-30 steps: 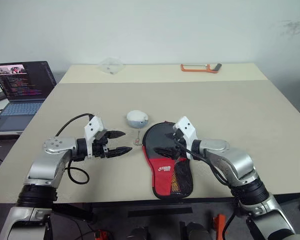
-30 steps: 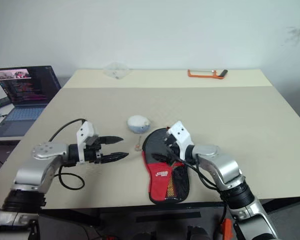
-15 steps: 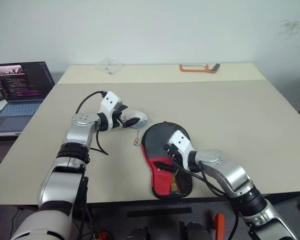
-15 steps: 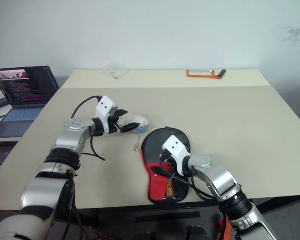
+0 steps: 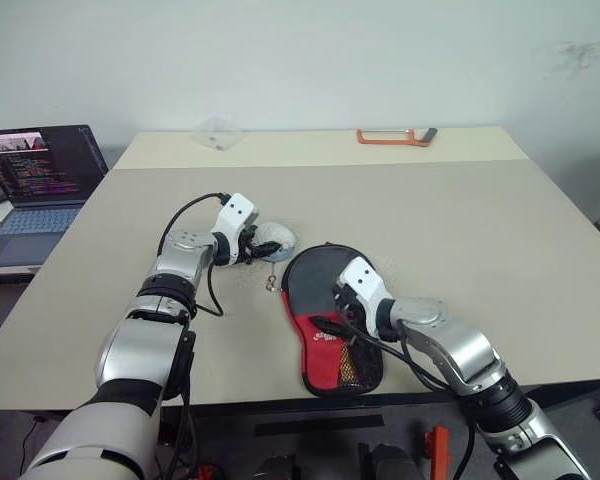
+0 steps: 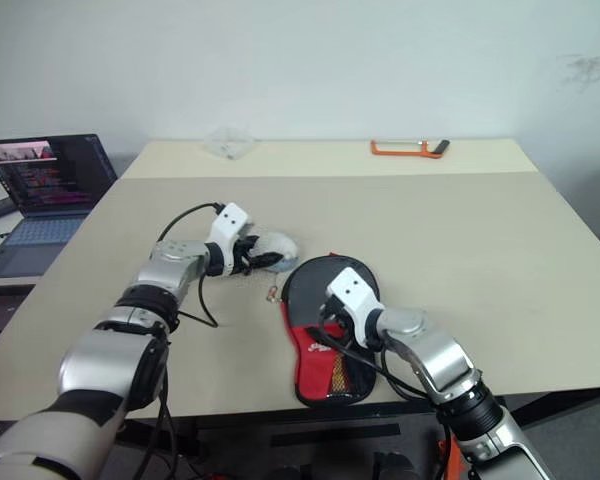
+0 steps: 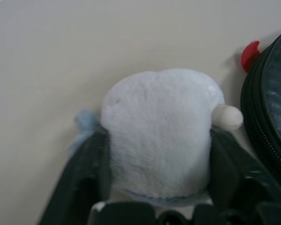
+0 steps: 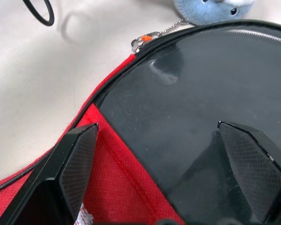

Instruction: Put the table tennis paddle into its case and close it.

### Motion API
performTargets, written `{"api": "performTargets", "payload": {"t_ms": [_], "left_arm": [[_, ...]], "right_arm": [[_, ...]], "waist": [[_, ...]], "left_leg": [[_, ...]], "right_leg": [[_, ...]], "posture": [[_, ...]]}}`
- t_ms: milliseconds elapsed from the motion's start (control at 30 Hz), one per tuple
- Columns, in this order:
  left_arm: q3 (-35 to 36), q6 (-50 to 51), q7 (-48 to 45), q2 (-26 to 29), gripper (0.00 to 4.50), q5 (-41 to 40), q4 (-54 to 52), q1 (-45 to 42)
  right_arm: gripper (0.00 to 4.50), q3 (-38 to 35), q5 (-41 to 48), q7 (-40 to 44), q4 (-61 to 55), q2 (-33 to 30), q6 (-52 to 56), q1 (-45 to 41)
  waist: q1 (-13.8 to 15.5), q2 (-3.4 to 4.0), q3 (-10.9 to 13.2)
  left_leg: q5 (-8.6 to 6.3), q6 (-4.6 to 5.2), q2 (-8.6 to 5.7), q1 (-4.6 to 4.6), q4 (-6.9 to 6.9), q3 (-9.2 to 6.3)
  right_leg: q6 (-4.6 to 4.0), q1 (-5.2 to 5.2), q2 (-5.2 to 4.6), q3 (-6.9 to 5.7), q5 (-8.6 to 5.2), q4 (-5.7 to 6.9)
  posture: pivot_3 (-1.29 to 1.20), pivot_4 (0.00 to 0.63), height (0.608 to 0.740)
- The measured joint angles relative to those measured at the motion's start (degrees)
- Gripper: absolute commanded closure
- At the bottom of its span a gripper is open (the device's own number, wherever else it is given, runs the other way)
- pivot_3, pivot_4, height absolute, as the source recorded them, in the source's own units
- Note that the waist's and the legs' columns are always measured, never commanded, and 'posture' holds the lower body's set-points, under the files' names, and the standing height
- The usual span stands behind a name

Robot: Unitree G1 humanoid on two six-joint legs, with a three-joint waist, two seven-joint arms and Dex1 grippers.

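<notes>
Left tool point(image 7: 157, 176) fingers flank pale plush toy point(image 7: 159, 136); black zipped case point(image 7: 271, 108) just beside.

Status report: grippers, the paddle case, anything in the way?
Left gripper closed on plush toy beside case. Right gripper open, over the case. Paddle unseen.

Both arms are built of rounded silver-grey shells joined by black ribbed segments. Each wrist carries a white angular block just behind the tool. The left tool point(image 5: 263, 247) and right tool point(image 5: 332, 312) each have two black fingers; the right tool's pads point(image 8: 249, 161) show a fine cross-hatched texture. A thin black cable loops out from each forearm, at about 11 o'clock of the left wrist block.
</notes>
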Motion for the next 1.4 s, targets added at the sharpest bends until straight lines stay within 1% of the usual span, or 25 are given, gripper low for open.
{"api": "performTargets", "payload": {"t_ms": [67,133,200,500,633,833,1033,1167,1267,1400], "left_arm": [[0.0,0.0,0.0,-0.1,3.36,0.3,0.0,0.0],[0.0,0.1,0.0,-0.2,3.91,0.6,0.0,0.0],[0.0,0.1,0.0,-0.2,4.23,0.7,0.0,0.0],[0.1,0.2,0.0,-0.1,4.27,0.9,0.0,0.5],[0.1,0.2,0.3,-0.1,4.27,0.9,-0.1,0.8],[0.0,0.2,2.5,-0.8,4.27,1.7,0.8,0.4],[-0.1,0.3,4.2,-1.8,4.30,2.8,2.3,-0.3],[-0.2,0.0,5.3,-2.3,4.30,3.8,2.8,-0.5],[-1.4,-0.5,7.3,-3.1,4.30,5.8,3.9,-1.8],[-4.5,-1.9,13.3,-4.5,4.30,10.6,6.6,-4.9]], "right_arm": [[0.00,0.0,0.0,0.0,0.0,0.3,0.0,-0.7],[0.00,0.0,0.0,0.1,0.1,0.8,-0.1,-1.5],[0.00,0.0,-0.4,0.1,0.5,1.2,-0.4,-1.9],[0.00,0.8,-4.1,-0.6,9.4,4.4,-3.3,-3.7],[0.00,0.7,-5.1,-0.9,12.4,5.1,-5.2,-4.2],[0.00,0.6,-5.4,0.4,12.7,4.2,-5.5,-3.1],[0.00,-1.0,-5.7,-1.3,12.3,5.5,-6.7,0.0],[0.00,-1.1,-6.2,-2.4,12.4,6.1,-7.1,0.7],[0.00,-1.2,-6.3,-2.4,12.7,6.0,-7.1,0.6],[0.00,-1.2,-6.3,-1.7,13.3,5.8,-7.1,0.1]], "waist": [[0.0,0.00,0.0],[0.0,-0.01,0.0],[0.0,-0.01,0.0],[-0.4,-0.01,0.0],[-0.5,-0.16,-0.2],[-0.5,-0.25,-0.5],[-0.4,-0.27,-0.6],[-0.4,-0.28,-0.6],[-0.3,-0.32,-0.7],[-0.1,-0.35,-0.7]], "left_leg": [[0.00,0.00,0.00,0.04,0.03,0.01],[0.00,0.01,0.00,0.08,0.06,0.02],[-0.04,0.08,0.00,0.11,0.11,0.01],[-0.09,0.16,0.00,0.11,0.44,0.01],[-0.10,0.18,0.00,0.18,0.51,0.00],[-0.11,0.19,0.00,0.32,0.52,-0.05],[-0.13,0.21,0.00,0.96,0.46,-0.12],[-0.13,0.21,0.01,1.15,0.46,-0.13],[-0.13,0.21,0.00,1.16,0.46,-0.16],[-0.13,0.20,0.00,1.17,0.47,-0.18]], "right_leg": [[0.00,-0.01,0.00,0.02,0.00,0.10],[0.00,0.01,0.00,0.03,0.00,0.18],[0.00,0.02,0.00,0.03,0.00,0.26],[0.00,0.04,0.02,0.07,0.00,0.49],[0.00,0.12,0.02,0.06,0.00,0.51],[0.00,0.31,0.03,0.01,-0.01,0.50],[0.04,0.98,0.03,-0.05,-0.03,0.39],[0.05,1.01,0.03,-0.06,-0.04,0.41],[0.06,1.02,0.03,-0.09,-0.03,0.41],[0.12,1.07,0.03,-0.11,-0.06,0.42]], "posture": [[0.00,0.150,0.740],[0.00,0.150,0.740],[0.00,0.150,0.740],[0.00,0.150,0.740],[0.00,0.150,0.740],[0.00,0.150,0.740],[0.00,0.150,0.740],[0.00,0.150,0.740],[0.00,0.150,0.740],[0.00,0.150,0.740]]}}
